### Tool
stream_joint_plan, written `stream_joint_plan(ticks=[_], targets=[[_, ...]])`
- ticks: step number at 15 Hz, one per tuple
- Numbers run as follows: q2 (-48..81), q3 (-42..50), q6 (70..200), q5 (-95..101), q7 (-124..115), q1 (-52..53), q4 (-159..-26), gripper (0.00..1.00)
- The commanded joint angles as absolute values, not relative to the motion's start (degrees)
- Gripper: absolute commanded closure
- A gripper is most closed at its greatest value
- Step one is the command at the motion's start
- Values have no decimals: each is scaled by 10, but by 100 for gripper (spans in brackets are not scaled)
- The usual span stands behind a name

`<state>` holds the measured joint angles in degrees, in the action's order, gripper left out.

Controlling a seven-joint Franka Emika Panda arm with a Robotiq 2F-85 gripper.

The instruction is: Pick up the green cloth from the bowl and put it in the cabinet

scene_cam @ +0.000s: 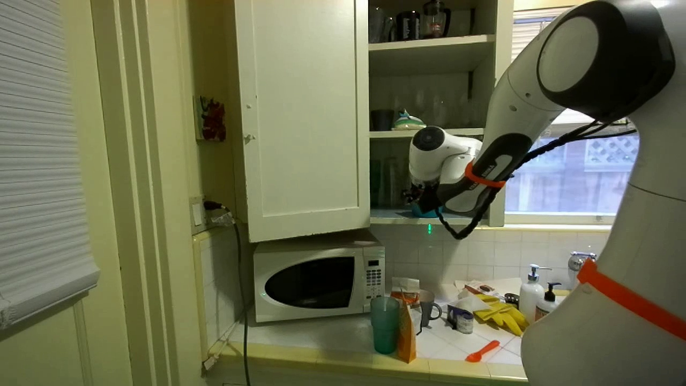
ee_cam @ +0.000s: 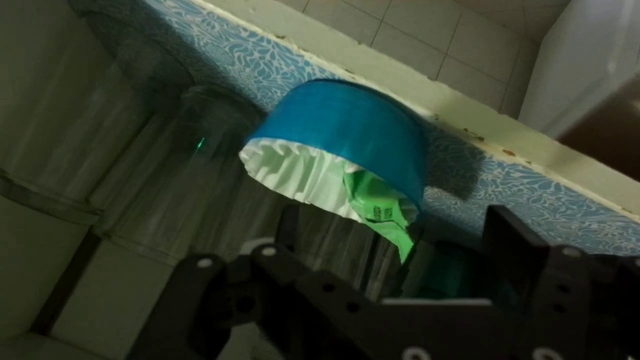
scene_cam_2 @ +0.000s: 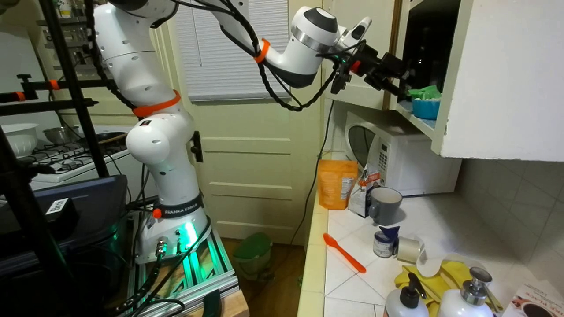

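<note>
A blue bowl [ee_cam: 345,122] stands on the cabinet's [scene_cam: 399,221] lowest shelf, near its front edge. It also shows in both exterior views [scene_cam: 426,211] [scene_cam_2: 425,108]. In the wrist view it holds a whitish pleated liner [ee_cam: 300,175] and the green cloth [ee_cam: 375,200]. The cloth looks like a crinkled wrapper with small print, and its tip sticks out over the rim. It also shows in an exterior view [scene_cam_2: 425,92]. My gripper [ee_cam: 397,227] is open and empty at the bowl, one finger on each side of the cloth's tip, apparently not touching it.
The cabinet door [scene_cam: 305,118] stands open beside the shelves. Dark glasses [ee_cam: 450,275] stand on the same shelf. A microwave [scene_cam: 316,281] is below. The counter holds a teal cup [scene_cam: 385,324], orange pouch [scene_cam_2: 337,185], mug [scene_cam_2: 385,206], red spoon [scene_cam_2: 344,253] and yellow gloves [scene_cam: 501,315].
</note>
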<state>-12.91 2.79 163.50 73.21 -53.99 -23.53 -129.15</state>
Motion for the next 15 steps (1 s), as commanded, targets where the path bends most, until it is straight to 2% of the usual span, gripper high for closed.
stream_joint_plan(ticks=[1, 9, 10, 15], targets=[[-110, 24, 1654, 799, -616, -247, -1273, 35], [-96, 26, 1644, 935, -750, -241, -1250, 97], [-95, 27, 1643, 947, -762, -240, -1248, 100], [-94, 27, 1632, 996, -803, -239, -1246, 100]])
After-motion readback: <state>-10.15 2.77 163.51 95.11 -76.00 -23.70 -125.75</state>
